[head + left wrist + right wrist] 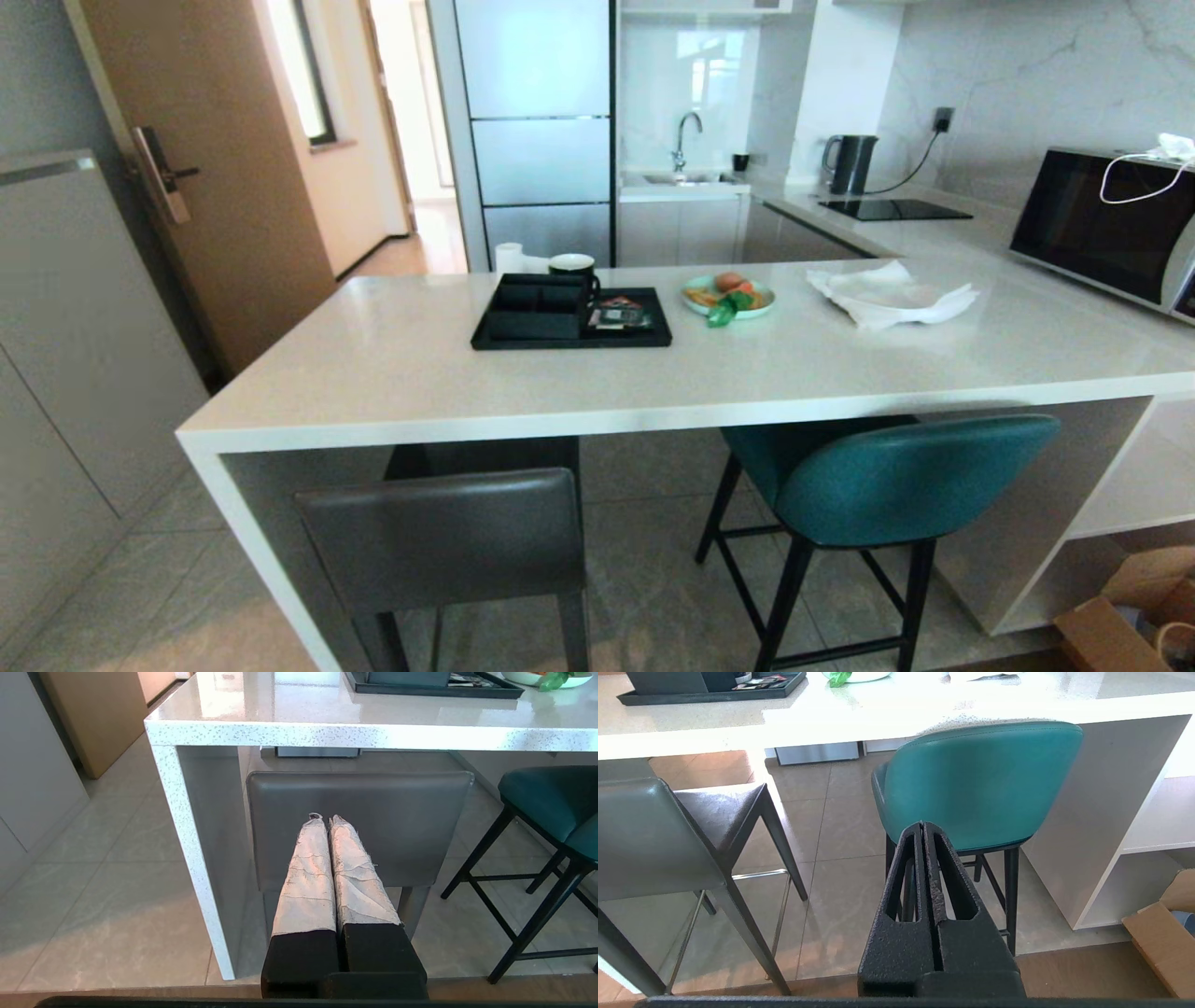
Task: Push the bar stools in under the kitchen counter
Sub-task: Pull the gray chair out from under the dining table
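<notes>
Left gripper (326,820), fingers pressed together, before the grey stool's back (359,826) under the counter (355,735).

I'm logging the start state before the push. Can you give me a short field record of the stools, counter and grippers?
grey stool: back sticks out past the counter edge, near the end panel
teal stool: back also out past the edge, to the grey one's right
counter: carries a black tray, plate, napkin
left gripper: jaws shut, pointing at grey stool
right gripper: jaws shut, pointing at teal stool
</notes>
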